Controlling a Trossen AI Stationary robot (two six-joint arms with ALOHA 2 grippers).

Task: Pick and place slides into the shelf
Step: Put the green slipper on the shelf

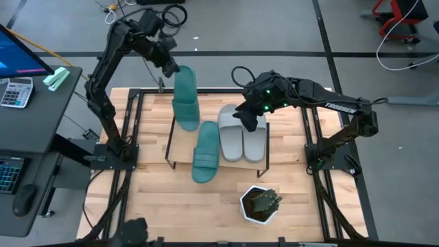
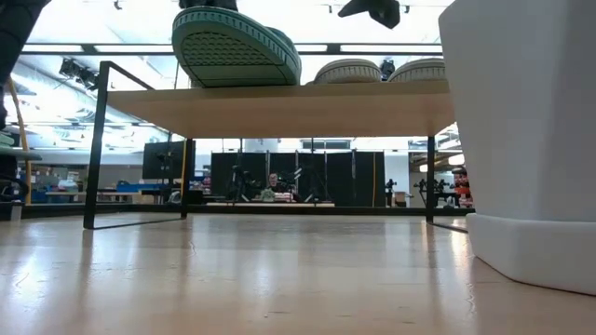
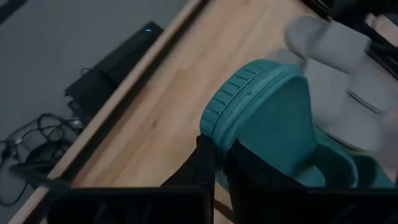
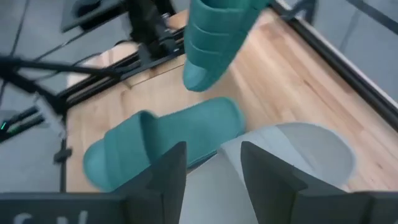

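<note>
While overhead hides it, teal slide (image 2: pixel 235 46) (ribbed sole) shows.

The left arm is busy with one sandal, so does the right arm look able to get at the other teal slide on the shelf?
Probably yes: right gripper hovers open over the grey slides, which lie beside that teal slide.

Two teal slides (image 1: pixel 195 130), two grey slides (image 1: pixel 241 135), light-wood shelf (image 1: pixel 180 145).
</note>
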